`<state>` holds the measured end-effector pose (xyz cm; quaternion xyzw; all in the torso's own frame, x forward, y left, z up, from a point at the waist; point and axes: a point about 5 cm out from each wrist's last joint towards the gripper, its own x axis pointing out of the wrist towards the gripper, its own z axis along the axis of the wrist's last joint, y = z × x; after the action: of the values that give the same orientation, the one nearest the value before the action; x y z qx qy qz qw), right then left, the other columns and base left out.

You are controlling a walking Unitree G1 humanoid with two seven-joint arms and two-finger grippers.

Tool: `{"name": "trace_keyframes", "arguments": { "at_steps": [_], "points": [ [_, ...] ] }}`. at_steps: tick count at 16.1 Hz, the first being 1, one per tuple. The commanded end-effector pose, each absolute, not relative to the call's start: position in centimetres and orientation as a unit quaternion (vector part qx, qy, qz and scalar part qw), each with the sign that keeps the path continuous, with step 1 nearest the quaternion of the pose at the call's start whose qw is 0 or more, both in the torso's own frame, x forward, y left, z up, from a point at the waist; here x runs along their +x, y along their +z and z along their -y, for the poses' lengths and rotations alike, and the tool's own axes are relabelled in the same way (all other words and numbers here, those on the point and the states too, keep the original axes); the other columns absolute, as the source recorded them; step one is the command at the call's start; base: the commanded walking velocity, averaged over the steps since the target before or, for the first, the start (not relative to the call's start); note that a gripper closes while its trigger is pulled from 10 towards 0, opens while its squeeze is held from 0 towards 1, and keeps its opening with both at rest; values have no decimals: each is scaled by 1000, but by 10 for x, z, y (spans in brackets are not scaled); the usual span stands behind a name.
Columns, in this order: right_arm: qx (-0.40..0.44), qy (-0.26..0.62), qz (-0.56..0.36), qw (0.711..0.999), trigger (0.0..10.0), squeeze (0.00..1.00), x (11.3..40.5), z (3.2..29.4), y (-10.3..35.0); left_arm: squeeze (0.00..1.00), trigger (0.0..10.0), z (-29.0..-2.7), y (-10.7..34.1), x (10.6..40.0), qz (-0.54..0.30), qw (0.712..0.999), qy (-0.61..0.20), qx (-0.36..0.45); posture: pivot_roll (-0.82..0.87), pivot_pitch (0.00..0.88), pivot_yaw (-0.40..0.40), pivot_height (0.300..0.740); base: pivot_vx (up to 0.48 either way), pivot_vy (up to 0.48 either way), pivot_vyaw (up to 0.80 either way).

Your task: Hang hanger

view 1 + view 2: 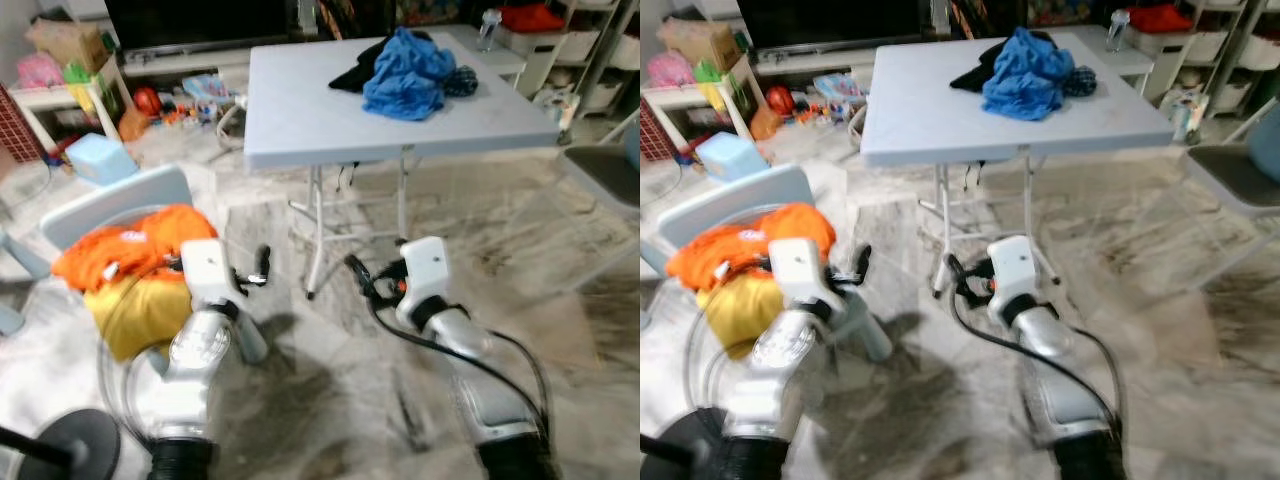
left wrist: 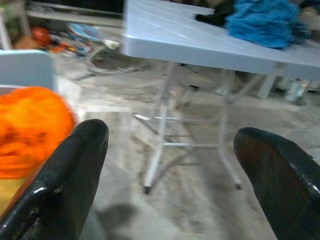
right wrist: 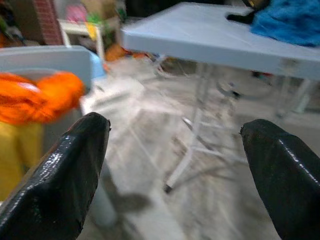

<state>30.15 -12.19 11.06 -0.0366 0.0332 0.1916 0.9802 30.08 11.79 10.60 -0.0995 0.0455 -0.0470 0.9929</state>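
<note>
While no hanger visible, left gripper and right gripper both spread, empty, above floor; scan folding table and clothes pile first.

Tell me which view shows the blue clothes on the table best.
The left eye view: the blue clothes lie whole and sharp on the table. The right eye view matches. Both wrist views catch just part of the blue clothes at the frame's top right.

Two silver arms held out in front and low, left gripper jaws wide open, right gripper jaws wide open, both holding nothing
</note>
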Motion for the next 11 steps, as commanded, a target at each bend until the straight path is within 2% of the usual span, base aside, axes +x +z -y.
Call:
{"name": "trace_keyframes", "arguments": {
  "at_steps": [1,2,9,11],
  "points": [
    [-36,195,-22,980,10000,0,304,117,116,0,10000,-124,108,302,-41,994,-42,-91,-118,0,12,740,319,0,0],
    [-36,196,-22,980,10000,0,304,116,116,0,10000,-124,108,302,-42,994,-41,-90,-118,0,11,740,319,0,0],
    [-40,200,-23,979,10000,0,304,115,114,0,10000,-123,107,303,-43,994,-39,-91,-120,0,8,740,319,0,588],
    [-40,201,-24,978,10000,0,304,114,113,0,10000,-123,106,302,-45,994,-38,-91,-120,0,8,740,317,0,244]
  ]
}}
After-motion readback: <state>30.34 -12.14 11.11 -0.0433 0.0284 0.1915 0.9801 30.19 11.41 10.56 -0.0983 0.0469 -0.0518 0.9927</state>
